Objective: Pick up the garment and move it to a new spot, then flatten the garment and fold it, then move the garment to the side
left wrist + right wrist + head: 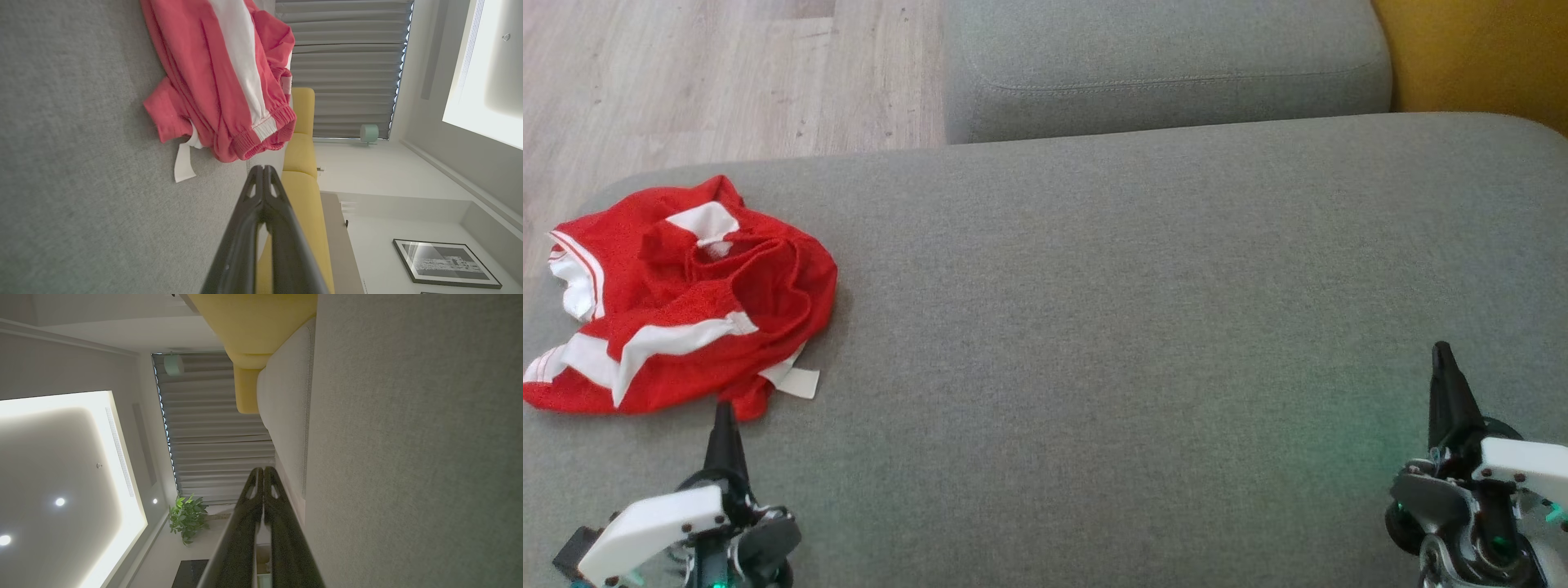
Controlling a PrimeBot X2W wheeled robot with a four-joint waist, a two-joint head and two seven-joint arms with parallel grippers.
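Left fingers (241, 237) over grey cushion (1094, 327); wood floor (686, 73) beyond.

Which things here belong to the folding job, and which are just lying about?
Job: red garment, grey sofa cushion under it, left gripper, right gripper.
Not involved: yellow seat, framed picture, potted plant, curtain.

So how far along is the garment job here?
Nothing done: the red garment lies crumpled at the left edge of the grey cushion. In hand: the left end effector, shut, points at its hem; the right end effector is shut, apart. Left: pick-up, move, flattening, folding, setting aside.
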